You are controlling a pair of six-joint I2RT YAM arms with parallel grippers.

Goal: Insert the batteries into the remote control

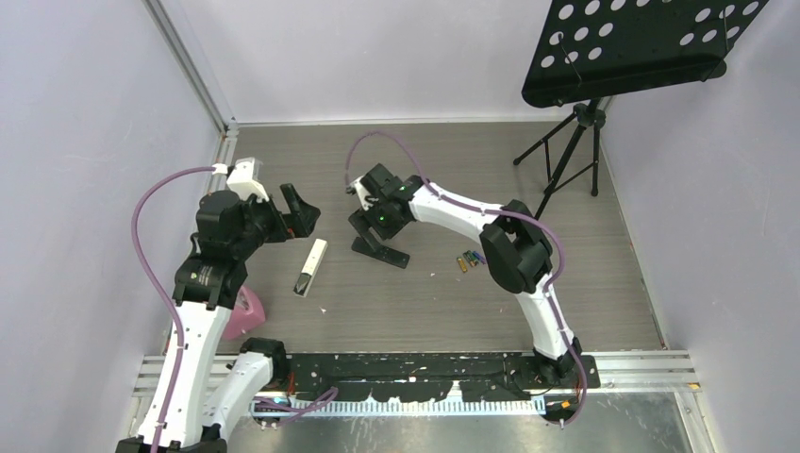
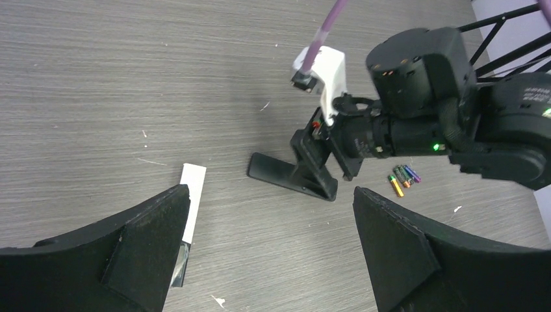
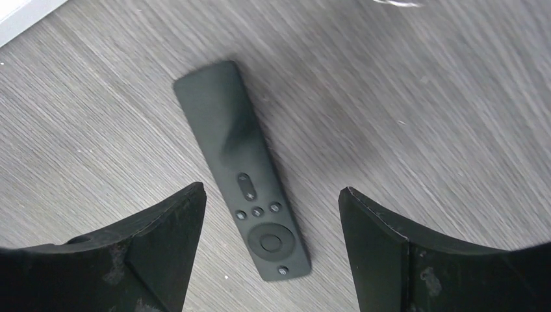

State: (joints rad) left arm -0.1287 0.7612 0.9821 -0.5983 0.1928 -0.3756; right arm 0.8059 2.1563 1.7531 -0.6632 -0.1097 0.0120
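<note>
robot lab cell (plain walls [image 1: 85, 142]), tripod stand [image 1: 623, 71]

left tool [image 2: 269, 195] spread wide | right tool [image 3: 271, 192] spread, apparently low

Logged batteries [image 1: 469, 260] [image 2: 403, 179]: tight cluster of thin cells, orange-gold, green, purple-blue, lying flat side by side, right of centre. Black remote [image 3: 247, 175] [image 1: 391, 257]: slim, buttons up, flat, left of cells. White remote [image 1: 311, 267] [image 2: 192, 195]: flat, dark near end, further left.
</note>
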